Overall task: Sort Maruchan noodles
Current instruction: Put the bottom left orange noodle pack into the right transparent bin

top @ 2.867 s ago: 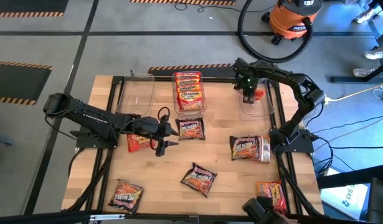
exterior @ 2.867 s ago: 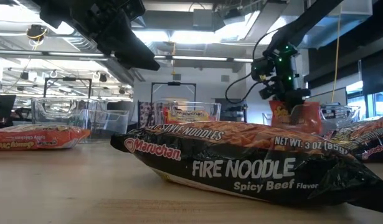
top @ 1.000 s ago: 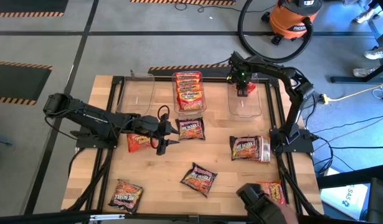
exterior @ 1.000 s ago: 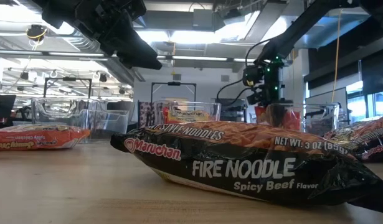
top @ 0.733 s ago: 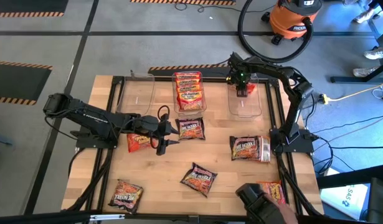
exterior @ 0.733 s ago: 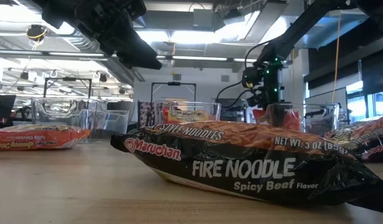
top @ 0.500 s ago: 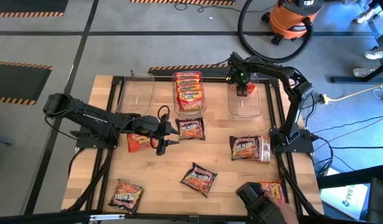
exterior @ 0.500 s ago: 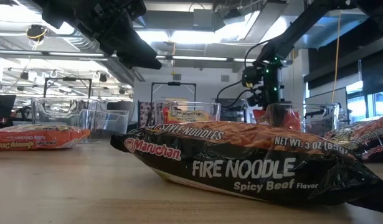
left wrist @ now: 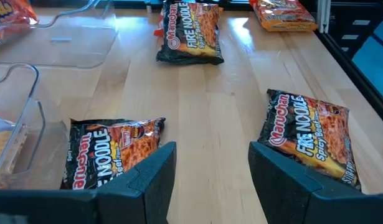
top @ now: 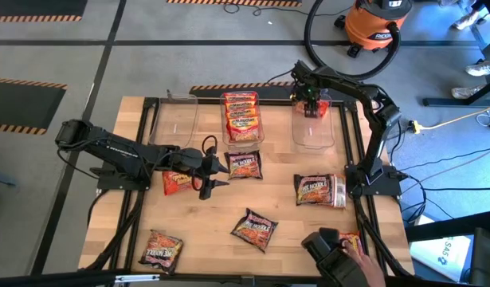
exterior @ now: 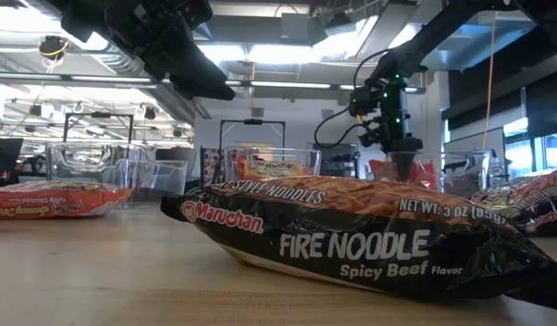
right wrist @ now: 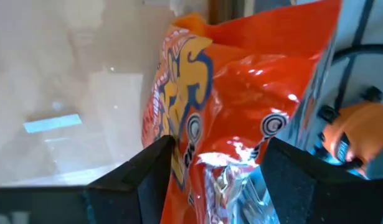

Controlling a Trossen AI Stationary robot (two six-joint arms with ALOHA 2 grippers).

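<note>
My right gripper [top: 311, 100] is open over the far end of the right clear tub [top: 316, 134]. A red-orange Maruchan packet [right wrist: 241, 106] stands between its fingers, inside the tub. My left gripper [top: 210, 172] is open and empty, above the table's left middle, near a red packet [top: 177, 182] and a dark Fire Noodle packet [top: 245, 165]. More dark packets lie flat on the table [top: 255, 229], [top: 319, 190], [top: 162, 249]. The middle tub [top: 241, 135] holds orange-red packets [top: 241, 119]. My right gripper comes from above with its two fingers [right wrist: 144, 177] on either side of the red-orange packet's crinkled end [right wrist: 225, 180]. The gap between the fingers is wide. I cannot tell whether they touch the packet.
The left clear tub [top: 177, 119] stands at the far left. An orange packet [top: 352, 241] lies at the near right, beside a person's hand with a dark thing [top: 334, 253]. Black rails [top: 358, 143] frame the table. Bare wood lies in the middle [top: 205, 223].
My right gripper has gone a little toward the table's far edge, over the far end of the right tub, the red-orange packet with it. The person's hand at the near edge has shifted slightly.
</note>
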